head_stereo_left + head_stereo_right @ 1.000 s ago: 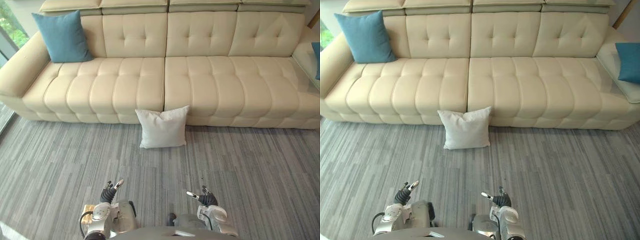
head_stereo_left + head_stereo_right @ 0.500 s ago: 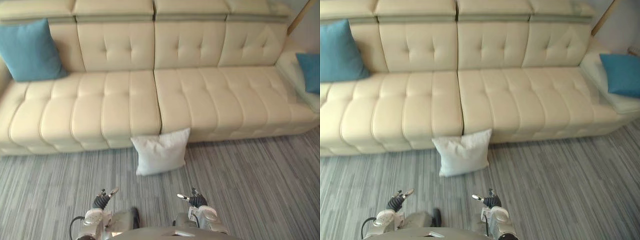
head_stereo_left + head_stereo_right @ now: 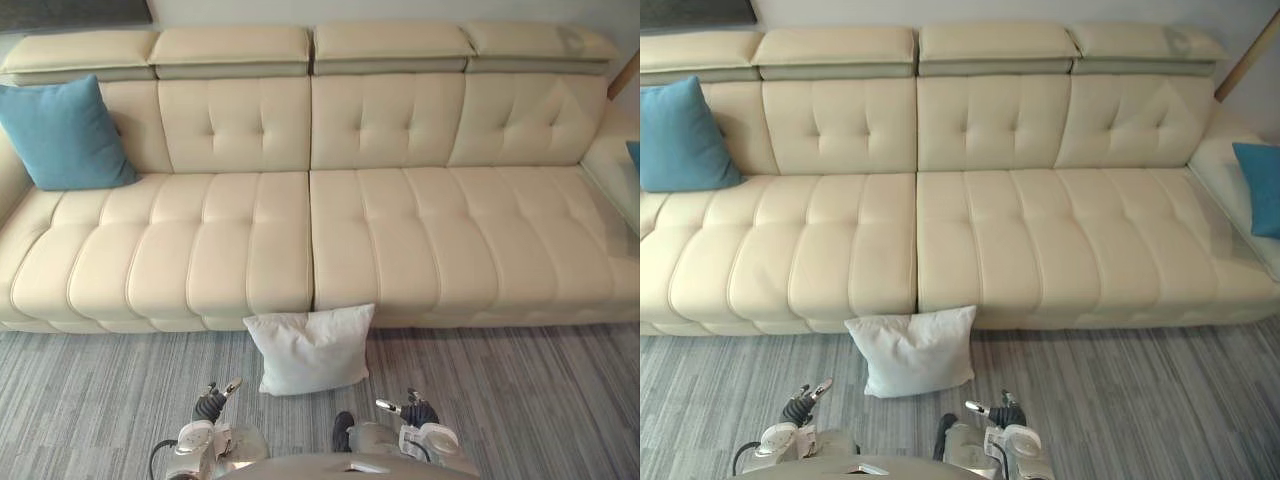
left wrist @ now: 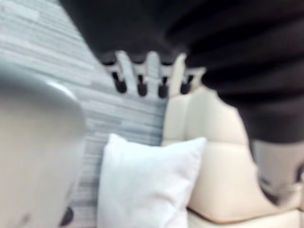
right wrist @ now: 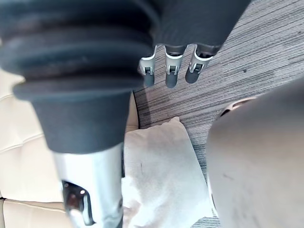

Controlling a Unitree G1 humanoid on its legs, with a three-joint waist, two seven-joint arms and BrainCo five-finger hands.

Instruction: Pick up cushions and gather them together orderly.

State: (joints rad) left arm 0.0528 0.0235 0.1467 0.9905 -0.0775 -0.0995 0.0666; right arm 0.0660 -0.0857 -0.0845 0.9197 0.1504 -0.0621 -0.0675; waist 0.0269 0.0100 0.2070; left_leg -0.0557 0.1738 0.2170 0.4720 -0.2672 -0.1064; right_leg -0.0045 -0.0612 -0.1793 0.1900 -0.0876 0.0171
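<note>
Cushions lie apart along the cream sofa (image 3: pixel 400 240). A blue cushion (image 3: pixel 65 135) stands propped against the backrest at the sofa's left end. The left hand (image 3: pixel 212 400) hangs in front of the sofa, fingers relaxed and grasping nothing. A white cushion (image 3: pixel 312 350) sits on the grey carpet (image 3: pixel 100 390), leaning on the sofa's front at its middle seam; both wrist views show it past the fingers. The right hand (image 3: pixel 410 408) is likewise slack and empty, apart from the white cushion. A second blue cushion (image 3: pixel 1260 188) lies at the sofa's right end, plain in the right eye view and a sliver at the edge of the left eye view.
</note>
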